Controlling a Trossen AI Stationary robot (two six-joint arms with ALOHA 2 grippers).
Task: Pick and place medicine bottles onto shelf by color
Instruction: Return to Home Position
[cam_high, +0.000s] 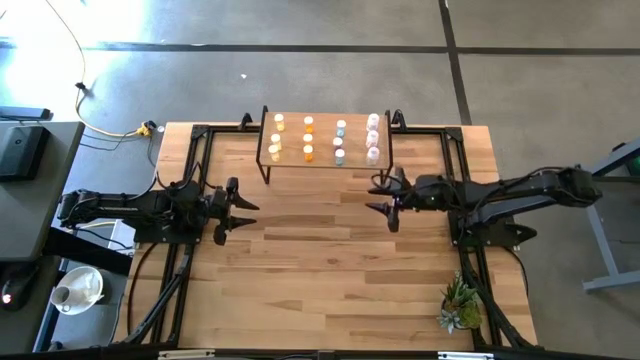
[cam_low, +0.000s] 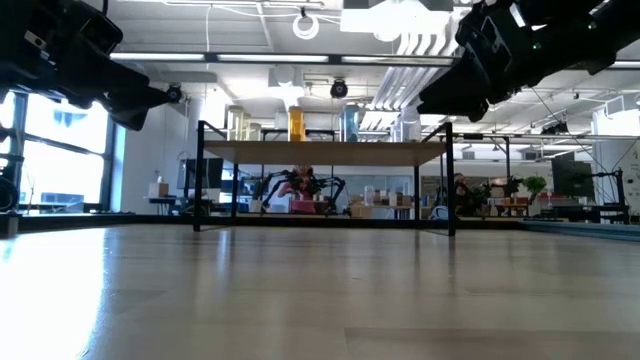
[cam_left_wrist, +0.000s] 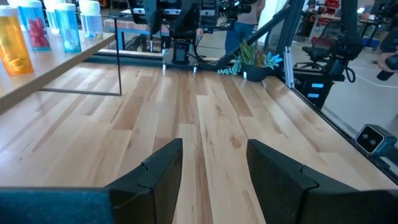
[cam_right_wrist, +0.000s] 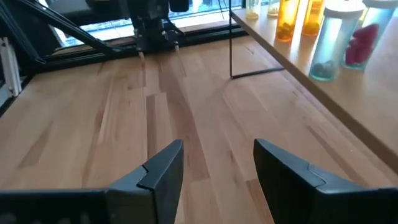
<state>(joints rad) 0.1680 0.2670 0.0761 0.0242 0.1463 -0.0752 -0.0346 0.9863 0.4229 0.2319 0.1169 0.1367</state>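
Although we could not count every one, the medicine bottles (cam_high: 308, 138) all appeared to stand on the shelf (cam_high: 324, 142) at the far side of the table (cam_high: 330, 270). They stood in four lines running front to back: yellowish at one end, then orange, then light blue, then pink. We found none lying on the tabletop, so we judged the sorting done, with only the parking of the arms left.

The left gripper (cam_high: 240, 212) hung over the table's left part, well apart from the shelf. Its fingers were part open with nothing between them, as its wrist view confirmed. The right gripper (cam_high: 372, 197) was just in front of the shelf's right front corner, likewise part open and empty. It was nearer the bottles than its partner, and we thought it had farther to retreat.

Much stayed uncertain. From above the bottles were tiny, and we could not be sure of the shade of each or whether any leaned. The low view met the shelf edge-on and showed only a few bottles above the board, while both arms were cut off at its top edge. Each wrist view caught only one end of the rows. A plant (cam_high: 460, 305) sat at the table's near right corner.
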